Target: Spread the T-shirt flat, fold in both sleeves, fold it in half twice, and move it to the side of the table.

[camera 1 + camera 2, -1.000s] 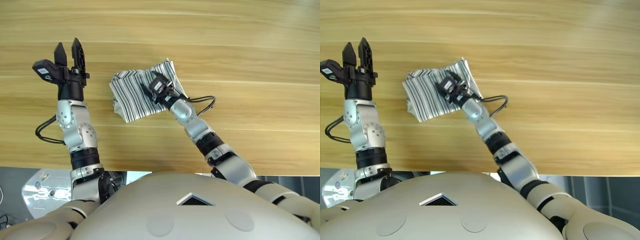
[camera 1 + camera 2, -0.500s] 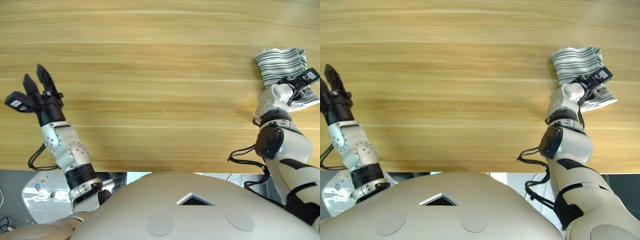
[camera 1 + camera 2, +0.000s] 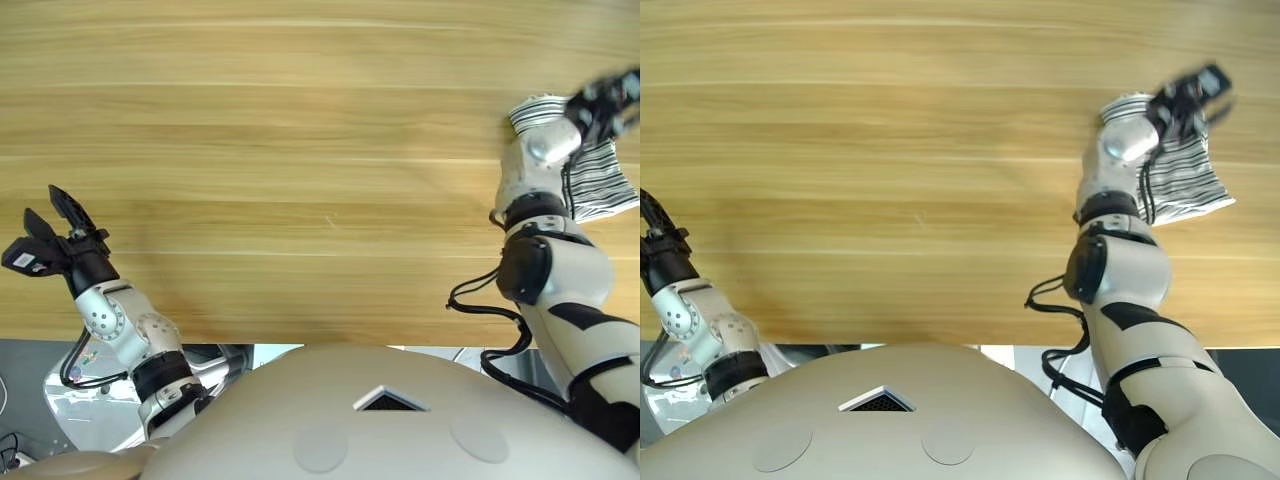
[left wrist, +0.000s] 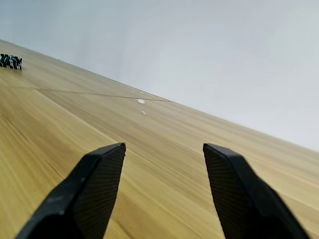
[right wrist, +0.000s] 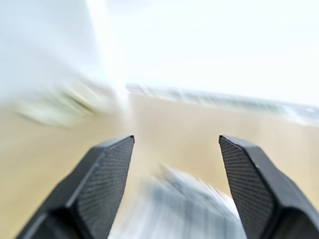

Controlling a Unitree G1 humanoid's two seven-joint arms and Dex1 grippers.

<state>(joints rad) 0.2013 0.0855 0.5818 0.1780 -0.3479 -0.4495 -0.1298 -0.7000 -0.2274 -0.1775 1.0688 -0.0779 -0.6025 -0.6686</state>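
The folded black-and-white striped T-shirt (image 3: 603, 186) lies on the wooden table (image 3: 300, 150) near its right side. My right gripper (image 3: 612, 94) hangs just above the shirt's far part, fingers apart and holding nothing. The right wrist view shows this open gripper (image 5: 175, 140) with the blurred striped cloth (image 5: 192, 211) beneath it. My left gripper (image 3: 50, 210) stands open and holding nothing at the far left, close to the table's front edge. The left wrist view has its fingertips (image 4: 112, 152) spread over bare wood.
The tabletop stretches wide and bare between the two arms. Its front edge (image 3: 320, 340) runs just ahead of my body. A small dark object (image 4: 11, 60) sits far off on the table in the left wrist view.
The right gripper carried the shirt from the table's middle to the right side, then let go and rose off it. The left arm drew back to the left and toward the front edge.
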